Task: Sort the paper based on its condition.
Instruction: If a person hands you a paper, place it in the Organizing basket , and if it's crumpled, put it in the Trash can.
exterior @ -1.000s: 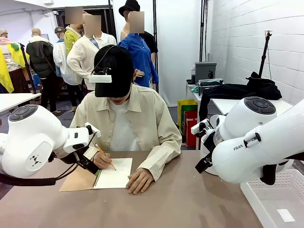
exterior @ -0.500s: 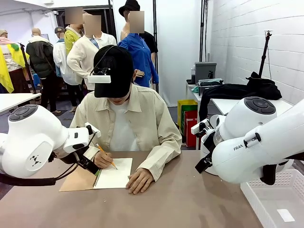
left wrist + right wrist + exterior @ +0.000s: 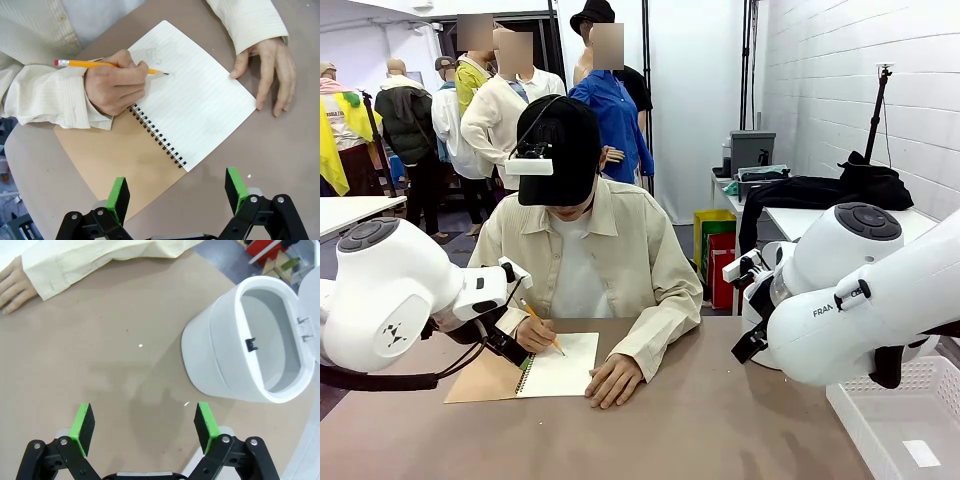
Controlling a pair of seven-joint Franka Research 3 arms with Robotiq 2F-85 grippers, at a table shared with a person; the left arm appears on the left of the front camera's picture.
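Writing in the spiral notebook (image 3: 200, 105) with a pencil (image 3: 100, 64), the person (image 3: 595, 250); left gripper (image 3: 176, 181) and right gripper (image 3: 144, 411) hover above the table (image 3: 280, 155), jaws spread, empty.

The brown counter (image 3: 740, 430) bears an open spiral notebook (image 3: 558, 365) toward its far left edge, with a person's hand (image 3: 612, 381) resting flat just beside it.

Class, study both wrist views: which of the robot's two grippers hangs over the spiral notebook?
The left gripper: its open jaws hang above the spiral notebook being written in. The right gripper, also open, faces bare table beside a white bin.
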